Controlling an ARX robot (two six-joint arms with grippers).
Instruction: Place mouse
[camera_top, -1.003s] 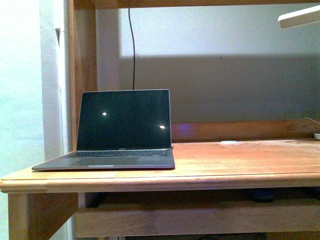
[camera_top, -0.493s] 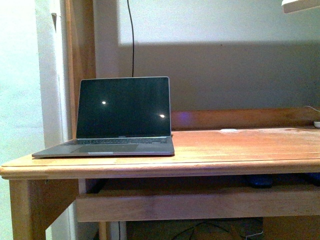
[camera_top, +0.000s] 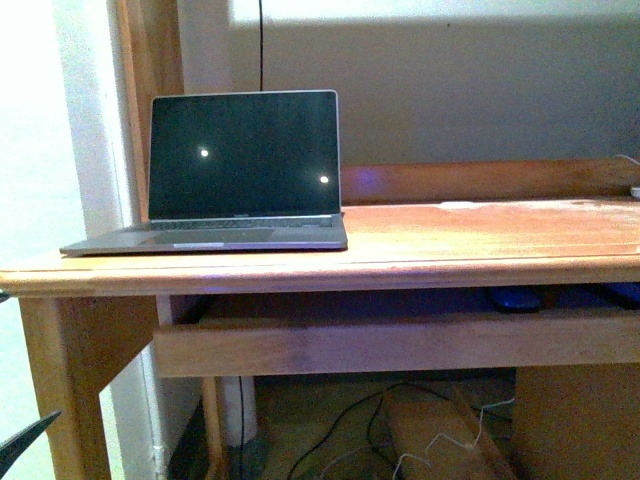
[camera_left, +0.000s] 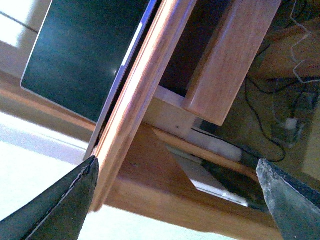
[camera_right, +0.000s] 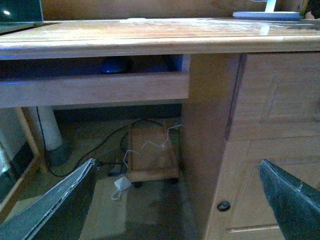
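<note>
A small dark domed mouse (camera_top: 515, 298) lies on the low shelf under the wooden desk top (camera_top: 480, 245), behind the front rail. It also shows in the right wrist view (camera_right: 114, 65), far ahead of the fingers. My right gripper (camera_right: 175, 205) is open and empty, low in front of the desk, facing the floor and the drawer cabinet (camera_right: 270, 125). My left gripper (camera_left: 175, 200) is open and empty, below the desk's left corner (camera_left: 145, 85). Two dark fingertips (camera_top: 25, 440) of it show in the front view, one at the bottom left and a sliver of the other higher up at the left edge.
An open grey laptop (camera_top: 240, 160) with a dark screen stands on the desk's left part. A second dark thing (camera_top: 620, 292) lies on the shelf at far right. A wooden box (camera_right: 150, 155) and loose cables (camera_top: 330, 450) sit on the floor under the desk.
The front view has dropped: the desk sits higher in the picture and the floor, cables and shelf under it have come into sight. A left fingertip has appeared at the bottom left.
</note>
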